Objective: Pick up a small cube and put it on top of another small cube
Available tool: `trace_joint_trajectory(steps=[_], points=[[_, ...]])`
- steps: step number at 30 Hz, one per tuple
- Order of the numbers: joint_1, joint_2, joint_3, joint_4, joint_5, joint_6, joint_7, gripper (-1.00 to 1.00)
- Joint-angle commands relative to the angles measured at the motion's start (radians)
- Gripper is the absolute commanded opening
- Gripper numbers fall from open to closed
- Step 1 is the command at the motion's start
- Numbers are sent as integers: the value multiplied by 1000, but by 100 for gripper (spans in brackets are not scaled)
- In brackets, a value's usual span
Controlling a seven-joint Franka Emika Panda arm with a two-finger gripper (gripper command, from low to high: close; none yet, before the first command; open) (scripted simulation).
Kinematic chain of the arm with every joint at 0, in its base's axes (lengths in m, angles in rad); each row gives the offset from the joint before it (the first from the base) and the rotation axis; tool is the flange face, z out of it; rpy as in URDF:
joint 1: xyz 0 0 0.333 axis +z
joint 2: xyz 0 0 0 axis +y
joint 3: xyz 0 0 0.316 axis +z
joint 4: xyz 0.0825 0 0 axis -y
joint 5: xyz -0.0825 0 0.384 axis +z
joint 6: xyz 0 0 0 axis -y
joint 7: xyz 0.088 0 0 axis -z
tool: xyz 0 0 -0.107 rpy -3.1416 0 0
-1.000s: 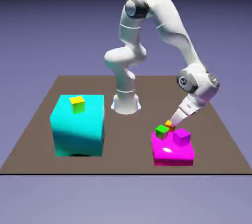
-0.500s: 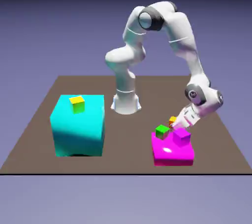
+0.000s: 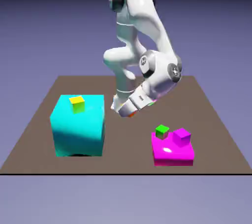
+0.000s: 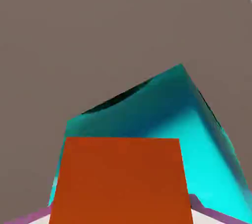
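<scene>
Hand view showed the orange cube [image 4: 120, 181] large at six o'clock, clamped between the jaws, with the cyan block [image 4: 197, 134] behind it. Gripper [image 3: 129, 113] hung above the worktop [image 3: 206, 105], between both blocks.

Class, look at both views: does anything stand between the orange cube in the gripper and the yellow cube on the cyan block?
Nothing visible does. The gripper holds the orange cube in the air; open table lies between it and the yellow cube atop the cyan block.

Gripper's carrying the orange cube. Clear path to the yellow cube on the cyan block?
Probably yes. The gripper, shut on the orange cube, hangs in open air beside the cyan block; nothing stands between it and the yellow cube.
</scene>
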Motion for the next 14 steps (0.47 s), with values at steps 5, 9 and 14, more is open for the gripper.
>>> trace_joint_trajectory(steps=[5,9,14], points=[[-33,-81,-173,30,-115,-67,-136,-100],[-65,-71,-207,-78,-152,59,-106,-100],[-51,-76,-192,-30,-136,3,-119,100]])
